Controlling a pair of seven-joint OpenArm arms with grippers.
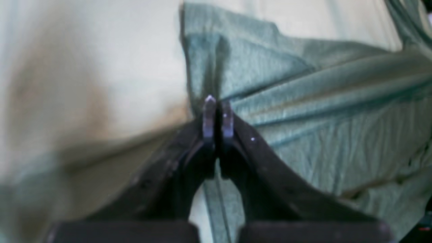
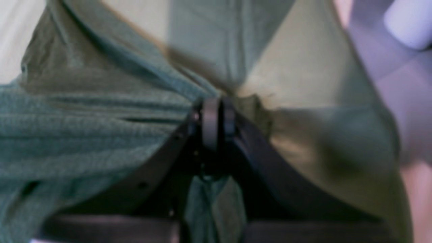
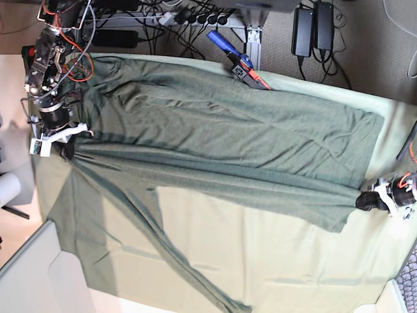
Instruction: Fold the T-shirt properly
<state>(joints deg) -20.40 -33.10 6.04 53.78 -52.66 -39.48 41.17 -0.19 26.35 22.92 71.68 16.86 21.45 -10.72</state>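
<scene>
The T-shirt (image 3: 228, 130), dark heathered grey-green, lies spread lengthwise over the paler mint table cloth (image 3: 260, 248). In the base view my right gripper (image 3: 65, 151) is at the shirt's left end, shut on a bunched fold. At the right end, my left gripper (image 3: 362, 201) is shut on the shirt's corner. A taut crease runs between them. In the left wrist view the left gripper (image 1: 217, 104) pinches the shirt's edge (image 1: 303, 101). Close up in the right wrist view, fabric (image 2: 84, 118) gathers into the right gripper (image 2: 217, 108). One part of the shirt (image 3: 85, 228) trails toward the middle of the table's near edge.
Power strips and cables (image 3: 189, 16) crowd the far edge of the table. A blue and red tool (image 3: 238, 62) lies by the shirt's far hem. Two black adapters (image 3: 313, 26) sit on the floor beyond. A pale panel (image 3: 32, 274) stands at the near left corner.
</scene>
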